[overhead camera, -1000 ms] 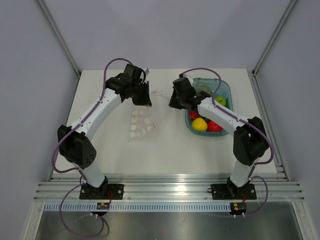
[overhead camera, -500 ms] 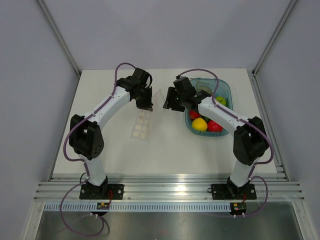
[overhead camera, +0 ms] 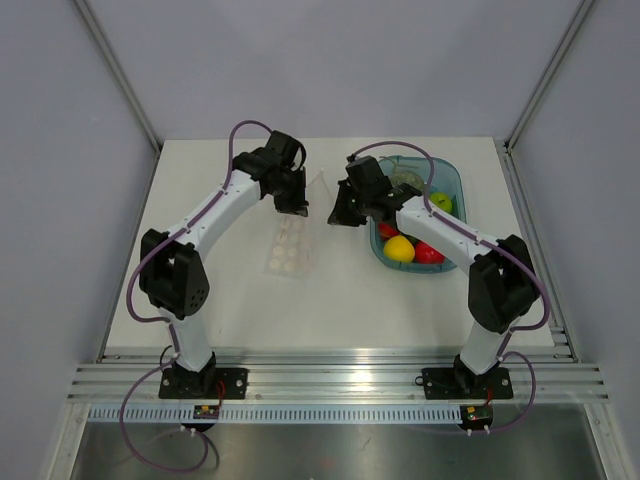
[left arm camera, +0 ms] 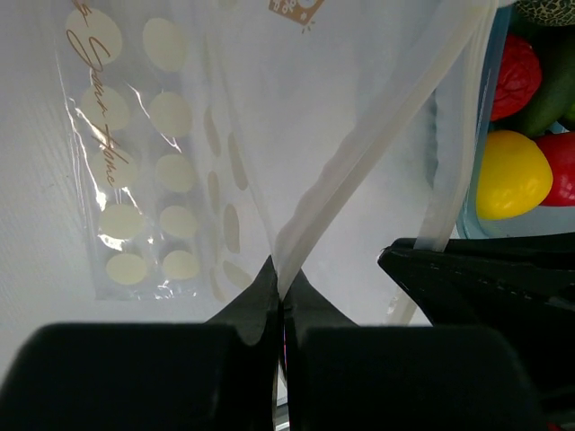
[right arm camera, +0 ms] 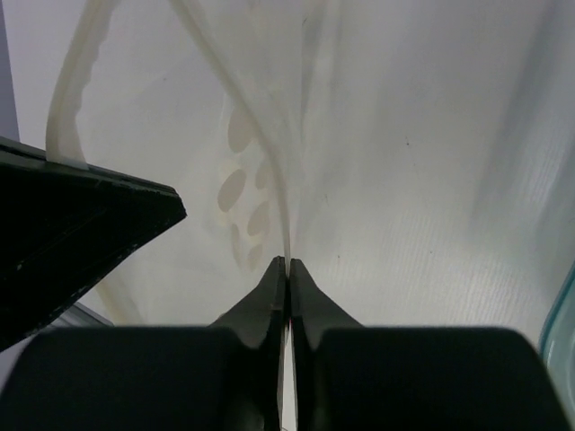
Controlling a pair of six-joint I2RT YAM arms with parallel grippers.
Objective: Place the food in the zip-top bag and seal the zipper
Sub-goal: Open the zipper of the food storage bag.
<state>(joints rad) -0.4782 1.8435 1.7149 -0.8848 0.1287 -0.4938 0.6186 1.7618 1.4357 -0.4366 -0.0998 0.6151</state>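
A: Grip check. What did each side have?

B: The left gripper (left arm camera: 280,301) had its jaws pressed fully together on the zipper (left arm camera: 359,171) at one lip of the zip-top bag (overhead camera: 287,250). The strip ran straight out from between the jaws. The right gripper (right arm camera: 287,269), just beside it and facing it, was pinched down on the thin film of the other lip, with only plastic in its jaws.

A: Why two pinches so near each other?

B: Judged to be a mouth-opening hold: one lip each, so drawing apart would spread the opening. The mouth was raised between the two grippers. The dotted body trailed down beneath the left gripper and hung sloping from the raised mouth.

A: Where was the food (left arm camera: 512,175)?

B: None was in the bag. It sat in the blue tray (overhead camera: 461,185) just beyond the right gripper, on the side away from the left one. Yellow, red and green pieces showed.

A: Stage?

B: Early. The mouth did not look wide enough to load. Risk noted: the floppy film could slip from either pinch.
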